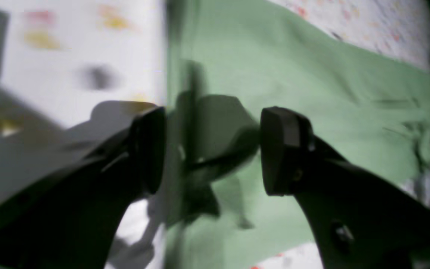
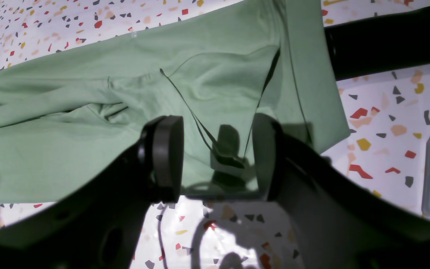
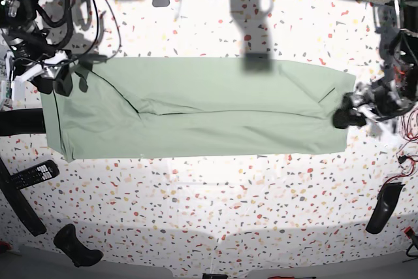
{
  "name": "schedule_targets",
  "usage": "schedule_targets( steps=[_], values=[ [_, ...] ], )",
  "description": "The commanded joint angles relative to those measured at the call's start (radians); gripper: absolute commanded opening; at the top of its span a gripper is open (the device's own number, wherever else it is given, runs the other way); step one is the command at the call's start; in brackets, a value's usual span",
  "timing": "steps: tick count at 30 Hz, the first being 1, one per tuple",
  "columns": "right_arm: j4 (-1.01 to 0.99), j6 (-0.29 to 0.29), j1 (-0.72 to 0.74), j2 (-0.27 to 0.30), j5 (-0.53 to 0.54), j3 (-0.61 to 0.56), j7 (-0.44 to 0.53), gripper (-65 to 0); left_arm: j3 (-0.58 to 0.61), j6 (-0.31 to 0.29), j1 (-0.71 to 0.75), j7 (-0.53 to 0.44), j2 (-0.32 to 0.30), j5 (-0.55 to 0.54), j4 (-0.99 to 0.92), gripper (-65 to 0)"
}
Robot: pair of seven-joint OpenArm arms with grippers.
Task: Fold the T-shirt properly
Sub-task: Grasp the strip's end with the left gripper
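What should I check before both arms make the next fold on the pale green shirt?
1. Pale sage-green cotton T-shirt folded into a long band: ok.
2. Left gripper at a shirt edge, jaws open, nothing held: ok.
3. Right gripper over the other end, jaws open: ok.
4. Band lying flat: not ok, creases near the middle.
5. Black remote control on the speckled terrazzo table, apart from the shirt: ok.
6. Cloth caught between pads: none in the blurred left wrist view.

T-shirt [image 3: 196,109]: pale sage-green, folded lengthwise into a long horizontal band, lying flat on the speckled tabletop [image 3: 215,207].
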Motion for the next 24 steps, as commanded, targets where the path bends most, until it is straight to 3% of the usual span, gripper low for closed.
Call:
schedule_targets(
  steps=[1,7,13,19,22,24],
  values=[
    [0.019,0.009,0.003,0.013,0.024,0.003,0.023,-36.0,0.002,-0.022,-0.011,0.039,0.009,-0.008,0.008,-29.0],
    [0.019,0.009,0.003,0.013,0.024,0.003,0.018,-36.0,0.002,-0.056,-0.011,0.089,0.053,-0.05,0.008,-28.9],
    [0.019,0.009,0.003,0.013,0.024,0.003,0.015,-36.0,0.002,-0.056,-0.013,0.061,0.016,-0.061,0.008,-28.9],
    [0.019,0.009,0.003,0.013,0.024,0.003,0.015,-36.0,0.002,-0.056,-0.014,0.038,-0.021,-0.241,0.008,-28.9],
    [0.019,0.009,0.003,0.013,0.024,0.003,0.014,-36.0,0.002,-0.056,-0.014,-0.035,-0.019,-0.252,0.008,-28.9],
    [0.019,0.009,0.003,0.013,0.024,0.003,0.008,-36.0,0.002,-0.056,-0.013,-0.034,-0.017,-0.251,0.008,-28.9]
  ],
)
